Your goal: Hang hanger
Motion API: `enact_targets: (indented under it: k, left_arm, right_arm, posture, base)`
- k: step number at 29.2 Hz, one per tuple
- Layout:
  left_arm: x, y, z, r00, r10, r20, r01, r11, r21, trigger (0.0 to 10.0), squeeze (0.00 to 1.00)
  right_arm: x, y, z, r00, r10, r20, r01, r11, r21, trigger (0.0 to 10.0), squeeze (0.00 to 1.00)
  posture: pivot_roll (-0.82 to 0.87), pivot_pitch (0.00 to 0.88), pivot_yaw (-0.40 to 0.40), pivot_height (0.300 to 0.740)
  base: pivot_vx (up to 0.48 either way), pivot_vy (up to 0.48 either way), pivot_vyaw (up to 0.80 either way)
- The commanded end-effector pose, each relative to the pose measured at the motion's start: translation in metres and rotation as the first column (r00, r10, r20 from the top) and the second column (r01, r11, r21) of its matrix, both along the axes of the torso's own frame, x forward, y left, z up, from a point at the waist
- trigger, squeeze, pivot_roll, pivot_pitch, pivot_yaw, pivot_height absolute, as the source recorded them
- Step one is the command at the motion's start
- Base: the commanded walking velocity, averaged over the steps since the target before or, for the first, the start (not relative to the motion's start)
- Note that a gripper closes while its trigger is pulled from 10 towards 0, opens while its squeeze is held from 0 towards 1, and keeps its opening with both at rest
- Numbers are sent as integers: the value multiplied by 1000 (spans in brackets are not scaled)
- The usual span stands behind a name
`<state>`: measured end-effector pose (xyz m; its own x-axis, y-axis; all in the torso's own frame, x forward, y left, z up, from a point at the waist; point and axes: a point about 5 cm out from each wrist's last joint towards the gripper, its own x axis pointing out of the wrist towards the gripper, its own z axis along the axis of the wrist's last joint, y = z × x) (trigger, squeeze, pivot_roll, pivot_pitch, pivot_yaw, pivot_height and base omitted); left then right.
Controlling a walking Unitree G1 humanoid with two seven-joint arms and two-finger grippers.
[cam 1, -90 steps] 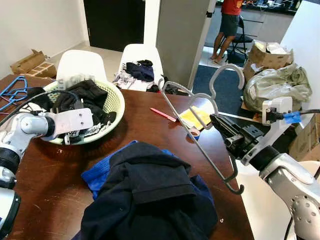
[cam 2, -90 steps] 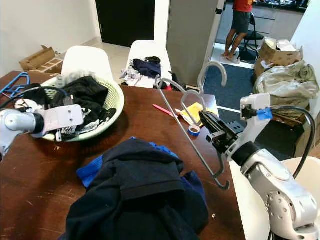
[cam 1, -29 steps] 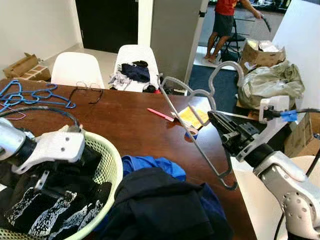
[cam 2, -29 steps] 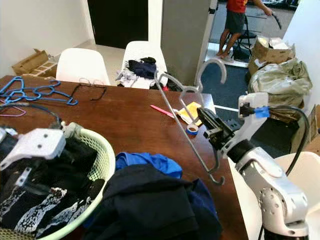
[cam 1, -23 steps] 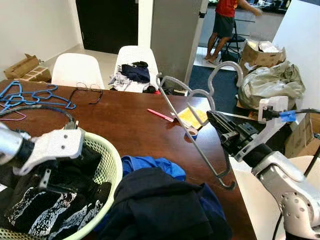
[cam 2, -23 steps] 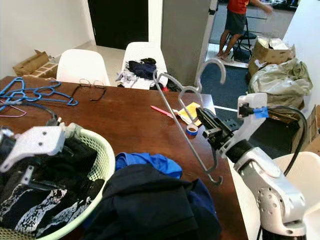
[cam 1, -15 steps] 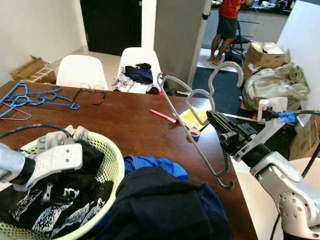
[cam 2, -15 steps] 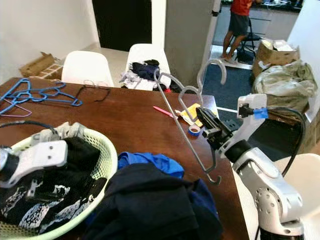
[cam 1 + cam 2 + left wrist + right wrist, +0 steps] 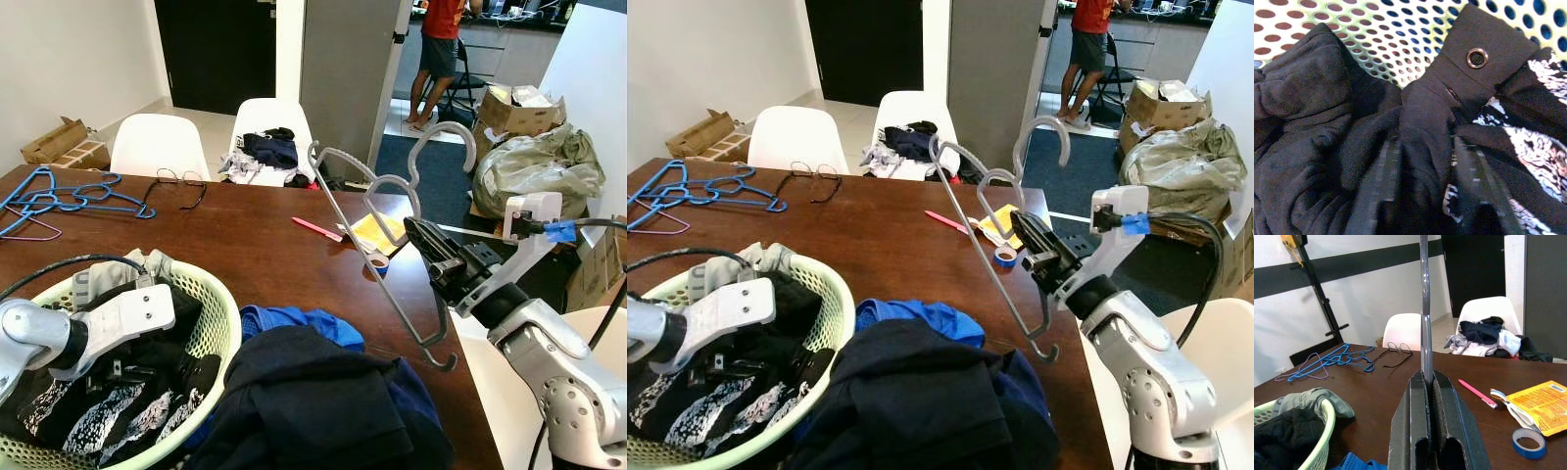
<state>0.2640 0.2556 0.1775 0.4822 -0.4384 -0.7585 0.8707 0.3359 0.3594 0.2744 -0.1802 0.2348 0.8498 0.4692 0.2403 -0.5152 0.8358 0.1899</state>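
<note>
At the table's left end, I am seeing a tangle of blue hangers (image 9: 61,191) lying on the brown tabletop (image 9: 265,259), with a pair of glasses (image 9: 176,183) just beside them. Nearer to me, my left gripper (image 9: 1425,181) is reaching down into the pale green laundry basket (image 9: 217,328), its fingers (image 9: 1382,181) spread open and pressing around a fold of black clothing (image 9: 1420,117); I cannot tell whether they are truly gripping it. Next to the basket, a heap of dark navy clothes (image 9: 313,401) is lying over a blue cloth (image 9: 294,321). Beyond it, a red pen (image 9: 317,228), a yellow leaflet (image 9: 374,231) and a roll of blue tape (image 9: 379,259) are resting near the table's far right edge. On the right, my right gripper (image 9: 1427,382) is clamping the grey wire hanger (image 9: 377,255), holding it in the air above the table's right side, hook uppermost. In the background, two white chairs (image 9: 157,145) are standing behind the table, one carrying clothes, and a person (image 9: 438,49) in a red top is standing in the doorway.
</note>
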Motion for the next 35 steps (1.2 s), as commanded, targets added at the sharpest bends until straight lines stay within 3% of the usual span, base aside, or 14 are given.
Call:
enact_targets:
  k: [1,10,12,13,15,17,19,24,25,26,28,30,32,35]
  left_arm:
    - [-3,2,-8,999,24,-26,-23,999,27,0,0]
    - [-2,0,3,1000,28,13,-28,999,-23,0,0]
    - [10,-16,70,965,25,262,49,961,-272,0,0]
    - [10,-16,70,965,25,262,49,961,-272,0,0]
    - [13,-20,130,878,76,472,140,903,-406,0,0]
    - [13,-19,150,839,111,532,162,883,-441,0,0]
    - [9,-11,200,737,228,636,221,808,-546,0,0]
    - [4,-5,229,646,319,693,273,752,-600,0,0]
    - [1,-4,243,575,385,722,316,709,-630,0,0]
    - [1,-4,243,575,385,722,316,709,-630,0,0]
    - [0,4,258,432,531,729,328,661,-675,0,0]
    - [1,8,260,389,568,725,313,659,-684,0,0]
    - [0,17,268,295,617,730,283,673,-683,0,0]
    - [-2,19,276,261,632,730,291,670,-683,0,0]
  right_arm:
    - [1,-2,-2,1000,-9,0,9,1000,-5,10000,0]
    - [1,-2,-2,1000,-11,1,11,1000,-4,10000,0]
    - [2,-3,-2,1000,-14,3,14,1000,-6,10000,0]
    - [2,-3,-2,1000,-14,3,14,1000,-6,10000,0]
    - [3,-4,-1,1000,-14,5,14,1000,-5,10000,0]
    - [3,-4,-1,1000,-14,6,14,1000,-4,10000,0]
    - [5,-3,0,1000,-9,10,9,1000,1,10000,0]
    - [6,-2,0,1000,-6,13,6,1000,3,10000,0]
    - [6,-3,1,1000,-6,14,6,1000,2,10000,0]
    - [6,-3,1,1000,-6,14,6,1000,2,10000,0]
    - [8,-4,2,1000,-10,18,10,1000,2,10000,0]
    - [8,-4,2,1000,-11,19,11,1000,2,10000,0]
    - [10,-4,2,1000,-7,21,7,1000,0,10000,0]
    - [11,-4,2,1000,-4,22,4,1000,1,10000,0]
  posture:
    - [10,3,-38,740]
    - [7,1,-40,740]
    - [12,0,-48,740]
    - [12,0,-48,740]
    - [15,0,-50,740]
    - [15,0,-50,740]
    - [24,0,-54,740]
    - [25,0,-56,740]
    - [24,0,-57,740]
    - [24,0,-57,740]
    - [23,0,-60,740]
    - [23,0,-60,740]
    - [30,0,-72,740]
    - [36,0,-75,740]
  base:
    - [0,0,0]
    - [0,0,0]
    - [0,0,0]
    - [0,0,0]
    - [0,0,0]
    - [0,0,0]
    - [0,0,0]
    - [0,0,0]
    - [0,0,0]
    - [0,0,0]
    - [0,0,0]
    - [0,0,0]
    - [0,0,0]
    - [0,0,0]
